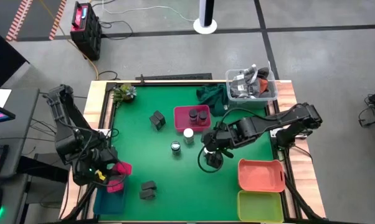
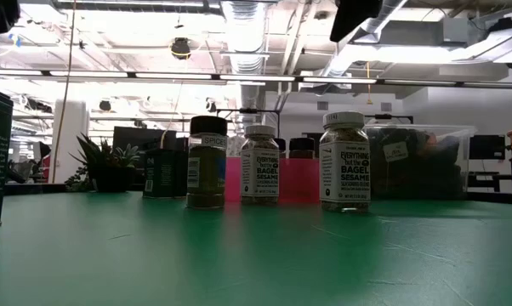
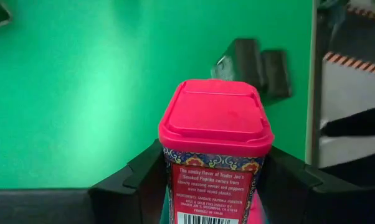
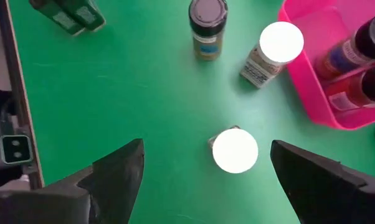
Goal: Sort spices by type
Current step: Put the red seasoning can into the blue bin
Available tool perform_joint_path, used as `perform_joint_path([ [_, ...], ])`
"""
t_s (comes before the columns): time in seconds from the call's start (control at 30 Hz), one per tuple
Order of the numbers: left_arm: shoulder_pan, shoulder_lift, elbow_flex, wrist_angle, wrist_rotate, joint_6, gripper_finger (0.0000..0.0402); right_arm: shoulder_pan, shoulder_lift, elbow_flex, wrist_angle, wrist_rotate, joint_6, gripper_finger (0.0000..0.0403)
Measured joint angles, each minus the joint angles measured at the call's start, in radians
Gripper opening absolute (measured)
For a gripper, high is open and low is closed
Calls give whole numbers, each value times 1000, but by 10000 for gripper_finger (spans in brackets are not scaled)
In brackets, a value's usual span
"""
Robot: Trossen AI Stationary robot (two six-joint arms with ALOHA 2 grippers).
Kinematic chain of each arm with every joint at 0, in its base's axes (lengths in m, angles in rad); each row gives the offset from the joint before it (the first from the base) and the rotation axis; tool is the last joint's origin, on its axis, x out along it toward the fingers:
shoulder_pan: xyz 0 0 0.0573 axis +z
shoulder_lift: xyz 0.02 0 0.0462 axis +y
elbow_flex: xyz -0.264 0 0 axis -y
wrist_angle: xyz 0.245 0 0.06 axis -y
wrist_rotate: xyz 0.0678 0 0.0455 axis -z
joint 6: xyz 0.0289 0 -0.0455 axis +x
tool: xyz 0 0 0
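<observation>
My left gripper (image 3: 215, 177) is shut on a pink-lidded spice tin (image 3: 215, 118) at the table's near left, beside the blue tray (image 1: 108, 200). My right gripper (image 4: 206, 163) is open and hangs over a white-capped jar (image 4: 235, 150), one finger on each side and clear of it. A second white-capped jar (image 4: 280, 45) and a dark-lidded jar (image 4: 207, 18) stand on their bases on the green table. Two dark jars (image 1: 198, 115) stand in the pink tray (image 1: 182, 122). Dark grey boxes sit at the table's near middle (image 1: 148, 188) and farther back (image 1: 157, 119). My left gripper holds the pink-lidded tin by its labelled body (image 3: 213, 186), just below the lid. The body is pinched between the two fingers (image 3: 144, 177), one on each side. The lid end (image 3: 215, 109) points up. Whether the tin's bottom rests on anything is hidden.
Orange tray (image 1: 260, 174) and green tray (image 1: 260, 206) lie at the near right. A clear tub of grey clutter (image 1: 251, 86), a dark green cloth (image 1: 212, 96) and a small plant (image 1: 124, 93) line the far edge. Open green table lies between the jars and the near boxes.
</observation>
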Motion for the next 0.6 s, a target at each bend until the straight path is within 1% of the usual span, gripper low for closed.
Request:
perform_joint_path([
  [0.07, -14, 2, 0, -62, 4, 16, 196, -1, 0, 0, 1, 6, 33, 371],
  [0.2, -50, 0, 0, -151, 18, 41, 197, -14, 0, 0, 5, 54, 136, 371],
  [0.33, -113, 1, 0, -151, 47, 83, 197, -28, 0, 0, 15, 79, 213, 371],
  [0.5, -189, 1, 0, -127, 51, 83, 197, -34, 0, 0, 16, 82, 281, 371],
  [0.6, -220, 1, 0, -125, 51, 69, 197, -34, 0, 0, 16, 103, 304, 371],
])
